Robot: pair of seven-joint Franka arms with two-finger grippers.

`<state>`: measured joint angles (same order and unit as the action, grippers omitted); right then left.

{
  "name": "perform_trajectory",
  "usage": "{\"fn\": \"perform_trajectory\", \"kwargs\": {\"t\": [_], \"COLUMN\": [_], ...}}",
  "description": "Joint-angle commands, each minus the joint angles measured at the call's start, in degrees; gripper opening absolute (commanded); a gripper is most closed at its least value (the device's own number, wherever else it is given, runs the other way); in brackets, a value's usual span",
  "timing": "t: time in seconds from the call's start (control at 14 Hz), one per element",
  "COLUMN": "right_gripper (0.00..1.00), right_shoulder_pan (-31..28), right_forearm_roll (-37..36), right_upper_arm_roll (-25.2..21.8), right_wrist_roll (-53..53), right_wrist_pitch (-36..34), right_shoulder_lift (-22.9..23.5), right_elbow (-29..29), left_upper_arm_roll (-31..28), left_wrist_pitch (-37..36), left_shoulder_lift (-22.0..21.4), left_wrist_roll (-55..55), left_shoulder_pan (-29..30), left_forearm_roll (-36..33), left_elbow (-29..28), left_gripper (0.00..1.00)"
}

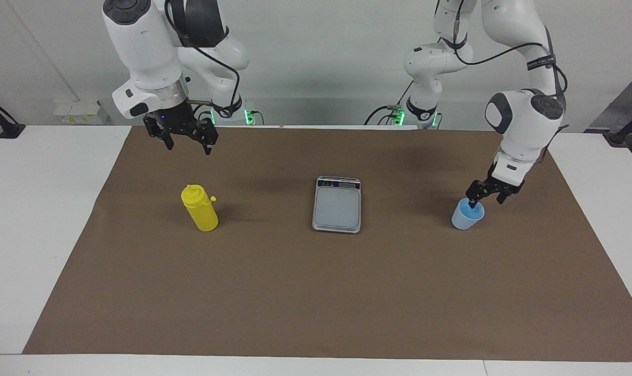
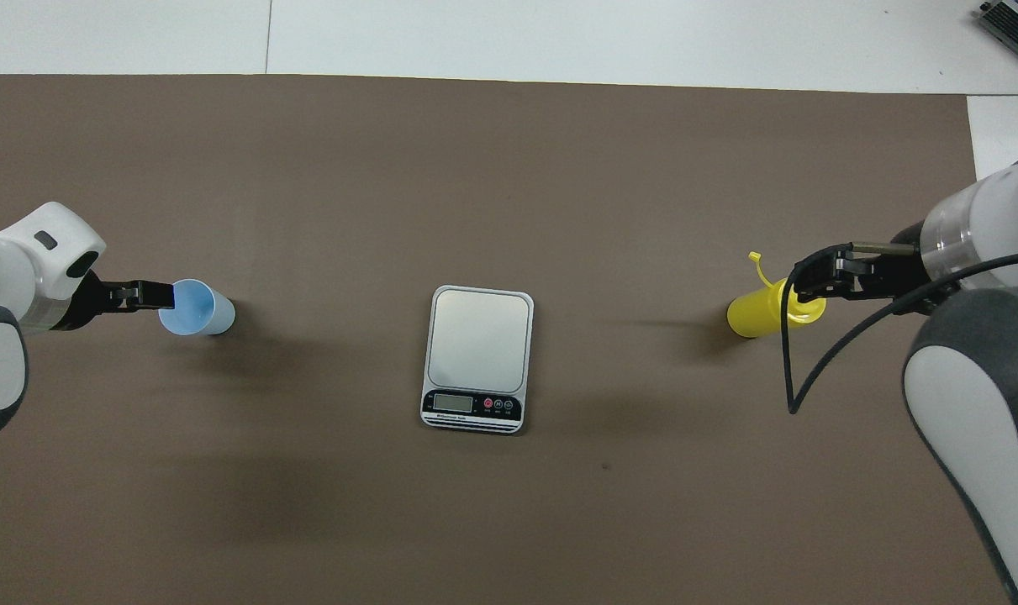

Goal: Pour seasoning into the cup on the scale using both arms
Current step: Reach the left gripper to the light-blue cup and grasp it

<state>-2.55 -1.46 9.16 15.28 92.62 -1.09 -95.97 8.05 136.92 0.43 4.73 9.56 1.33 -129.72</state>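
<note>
The left end effector [image 1: 486,194], open, sits at the cup's [image 1: 467,215] rim, one finger dipping inside, not yet gripping. The scale [image 1: 336,204] lies midway between the two arms, bare. The right end effector [image 1: 186,139] hovers open above the bottle [image 1: 200,208], waiting. Cup placement and pouring remain, I judge.

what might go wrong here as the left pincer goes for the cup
1. The left pincer is open, with one finger at the rim of the light cup; closing off-centre could tip or push it.
2. The cup stands apart from the scale, toward the left arm's end, so a weak rim grip may drop it on the way.
3. The open right pincer waits high above the seasoning bottle, a tall bottle that could topple if bumped.
</note>
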Motion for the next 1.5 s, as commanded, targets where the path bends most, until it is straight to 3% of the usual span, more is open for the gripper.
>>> {"fn": "perform_trajectory", "kwargs": {"t": [0.0, 0.07, 0.14, 0.21, 0.36, 0.64, 0.93, 1.14, 1.43], "right_gripper": [1.0, 1.0, 1.0, 1.0, 1.0, 1.0, 1.0, 1.0, 1.0], "right_shoulder_pan": [-0.7, -0.7, -0.7, -0.7, -0.7, -0.7, -0.7, -0.7, -0.7], "right_forearm_roll": [0.7, 0.7, 0.7, 0.7, 0.7, 0.7, 0.7, 0.7, 0.7], "right_upper_arm_roll": [0.2, 0.2, 0.2, 0.2, 0.2, 0.2, 0.2, 0.2, 0.2], "right_wrist_roll": [-1.0, -1.0, -1.0, -1.0, -1.0, -1.0, -1.0, -1.0, -1.0], "right_wrist_pitch": [0.6, 0.6, 0.6, 0.6, 0.6, 0.6, 0.6, 0.6, 0.6], "right_shoulder_lift": [-1.4, -1.4, -1.4, -1.4, -1.4, -1.3, -1.3, -1.4, -1.4], "right_elbow": [-1.5, -1.5, -1.5, -1.5, -1.5, -1.5, -1.5, -1.5, -1.5], "left_upper_arm_roll": [0.0, 0.0, 0.0, 0.0, 0.0, 0.1, 0.5, 0.5, 0.4], "left_wrist_pitch": [3.9, 4.7, 4.8, 4.9, 4.5, 3.7, -5.7, -16.1, -17.3], "left_shoulder_lift": [2.1, 2.6, 2.6, 2.6, 2.9, 3.7, 4.9, 5.5, 6.3], "left_wrist_roll": [1.0, 1.2, 1.3, 1.3, 0.5, 0.4, 0.7, 5.4, 16.5], "left_shoulder_pan": [-0.5, -0.5, -0.5, -0.6, -0.7, -0.9, -2.0, -7.1, -18.0], "left_forearm_roll": [0.8, 0.8, 0.8, 0.8, 0.8, 0.8, 1.5, 4.2, 3.8], "left_elbow": [-1.4, -1.6, -1.6, -1.6, -1.6, 0.7, 10.9, 19.9, 22.1], "left_gripper": [1.0, 0.97, 0.66, 0.41, 0.0, 0.0, 0.0, 0.0, 0.0]}}
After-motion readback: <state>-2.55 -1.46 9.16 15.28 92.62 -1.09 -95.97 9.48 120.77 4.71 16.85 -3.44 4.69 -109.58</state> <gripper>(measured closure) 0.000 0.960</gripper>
